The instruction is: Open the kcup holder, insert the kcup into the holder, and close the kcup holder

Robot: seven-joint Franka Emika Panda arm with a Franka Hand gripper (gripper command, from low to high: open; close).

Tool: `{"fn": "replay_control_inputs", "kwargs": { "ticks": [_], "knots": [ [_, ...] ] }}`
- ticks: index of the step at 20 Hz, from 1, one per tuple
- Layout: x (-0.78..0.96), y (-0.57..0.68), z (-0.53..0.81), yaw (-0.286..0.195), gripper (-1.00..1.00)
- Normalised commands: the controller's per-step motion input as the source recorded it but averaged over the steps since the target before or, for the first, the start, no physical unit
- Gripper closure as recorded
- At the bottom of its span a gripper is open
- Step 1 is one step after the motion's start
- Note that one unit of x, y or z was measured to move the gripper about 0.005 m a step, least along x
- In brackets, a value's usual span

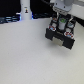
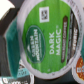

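Observation:
The kcup [image 2: 47, 40] has a green-and-brown "Dark Magic" lid. It fills the wrist view, tilted and very close under the wrist. My gripper [image 1: 62, 21] is low over the black kcup holder [image 1: 60, 36], which stands at the far part of the exterior view's right with its pod tray out. The gripper seems shut on the kcup, holding it above the pods in the tray. My teal fingertips are visible beside the kcup in the wrist view. The kcup's green top is visible in the exterior view.
Red-and-white-topped pods [image 1: 55, 23] sit in rows on the holder's tray. One with an orange top [image 2: 80, 67] lies next to the kcup. A white bottle-shaped object [image 1: 25, 10] stands at the back on the exterior view's left. A white table [image 1: 30, 55] bears it all.

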Motion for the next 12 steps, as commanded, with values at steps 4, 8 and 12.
{"fn": "replay_control_inputs", "kwargs": {
  "ticks": [4,8,12],
  "knots": [
    [0.03,0.03,-0.29,-0.013,1.00],
    [0.04,0.08,-0.22,-0.010,1.00],
    [0.04,0.13,0.02,0.003,-1.00]
  ]
}}
